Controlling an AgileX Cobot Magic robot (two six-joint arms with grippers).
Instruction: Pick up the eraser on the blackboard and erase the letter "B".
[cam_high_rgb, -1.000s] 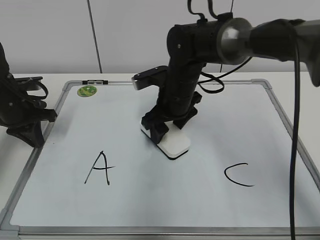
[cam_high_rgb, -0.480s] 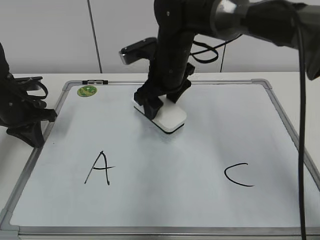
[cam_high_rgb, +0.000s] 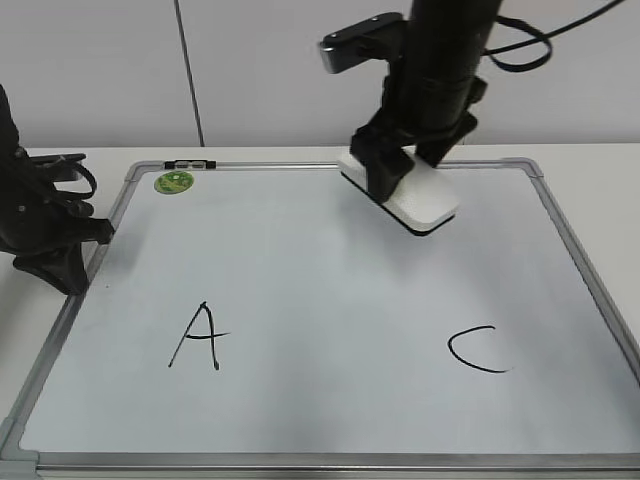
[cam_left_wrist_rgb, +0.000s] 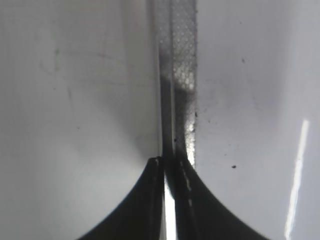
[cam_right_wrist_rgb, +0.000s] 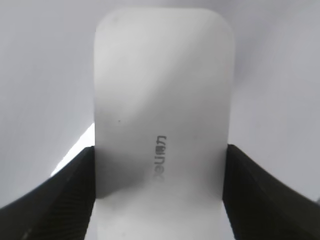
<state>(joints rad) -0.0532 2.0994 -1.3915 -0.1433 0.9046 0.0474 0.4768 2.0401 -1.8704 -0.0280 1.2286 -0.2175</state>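
The white board (cam_high_rgb: 330, 300) with a silver frame lies flat on the table. A black "A" (cam_high_rgb: 200, 337) is at its left and a black "C" (cam_high_rgb: 478, 350) at its right. No letter "B" shows between them. My right gripper (cam_high_rgb: 400, 175) is shut on the white eraser (cam_high_rgb: 420, 200), holding it in the air above the board, a little right of the middle; in the right wrist view the eraser (cam_right_wrist_rgb: 162, 115) fills the space between the jaws (cam_right_wrist_rgb: 159, 172). My left gripper (cam_high_rgb: 60, 245) is shut at the board's left frame (cam_left_wrist_rgb: 180, 75), its tips (cam_left_wrist_rgb: 170, 161) over the frame edge.
A small round green magnet (cam_high_rgb: 173, 182) sits at the board's far left corner. A small black-and-white clip (cam_high_rgb: 190, 163) lies on the far frame beside it. A white wall stands behind the table.
My right gripper has lifted the eraser from the board's middle up and a little to the right. The left arm has not moved.
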